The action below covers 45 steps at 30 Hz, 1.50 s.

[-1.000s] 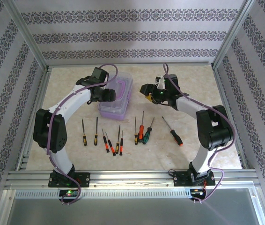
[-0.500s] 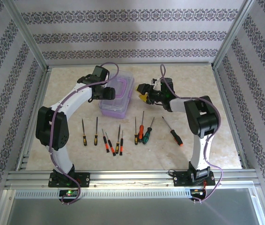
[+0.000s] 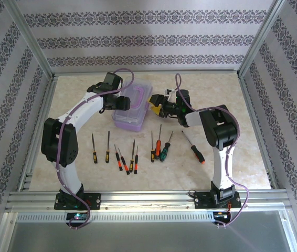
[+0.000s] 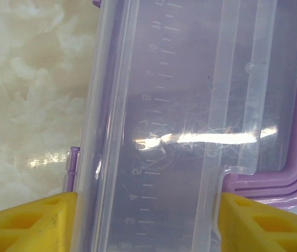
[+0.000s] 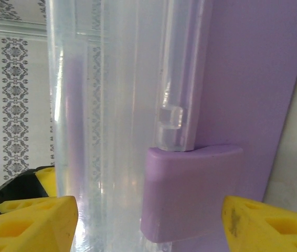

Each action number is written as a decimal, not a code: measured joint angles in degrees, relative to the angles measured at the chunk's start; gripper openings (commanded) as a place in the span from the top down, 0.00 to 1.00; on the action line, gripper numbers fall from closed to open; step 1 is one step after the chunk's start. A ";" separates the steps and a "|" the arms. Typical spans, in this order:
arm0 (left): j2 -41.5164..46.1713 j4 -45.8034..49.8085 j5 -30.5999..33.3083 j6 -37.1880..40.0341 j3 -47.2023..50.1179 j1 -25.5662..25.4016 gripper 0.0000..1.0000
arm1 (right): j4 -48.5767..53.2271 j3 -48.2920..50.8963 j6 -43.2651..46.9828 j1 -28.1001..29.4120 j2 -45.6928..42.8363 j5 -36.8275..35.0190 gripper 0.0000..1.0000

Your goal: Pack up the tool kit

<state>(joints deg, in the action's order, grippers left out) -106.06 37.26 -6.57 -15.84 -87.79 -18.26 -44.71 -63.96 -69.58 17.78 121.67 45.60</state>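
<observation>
The purple tool box [image 3: 131,110] sits with its lid on near the far middle of the marble-patterned table [image 3: 232,105], flanked by two robot arms. The left gripper [image 3: 118,103] is at the clear lid [image 4: 180,105], its yellow fingers [image 4: 33,220] spread apart between the box's edge and the purple handle [image 4: 295,176]. The right gripper [image 3: 154,107] faces the box's right side, jaws wide on either side of a purple latch [image 5: 190,194]. A row of screwdrivers [image 3: 131,164] lies loose on the table, on the near side of the box.
</observation>
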 measured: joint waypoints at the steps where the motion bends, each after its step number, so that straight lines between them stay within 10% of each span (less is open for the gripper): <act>1: -0.09 -0.35 -0.24 0.11 0.00 0.00 0.36 | -0.87 0.00 -0.28 -0.02 0.00 0.20 0.25; 45: -1.20 -1.90 -1.86 1.33 -0.74 -0.11 0.38 | -8.61 -0.90 -6.97 -1.25 5.27 1.88 0.06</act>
<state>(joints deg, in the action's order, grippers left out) -107.26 35.35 -8.43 -14.50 -88.53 -18.37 -53.32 -64.86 -76.55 16.53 126.93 47.48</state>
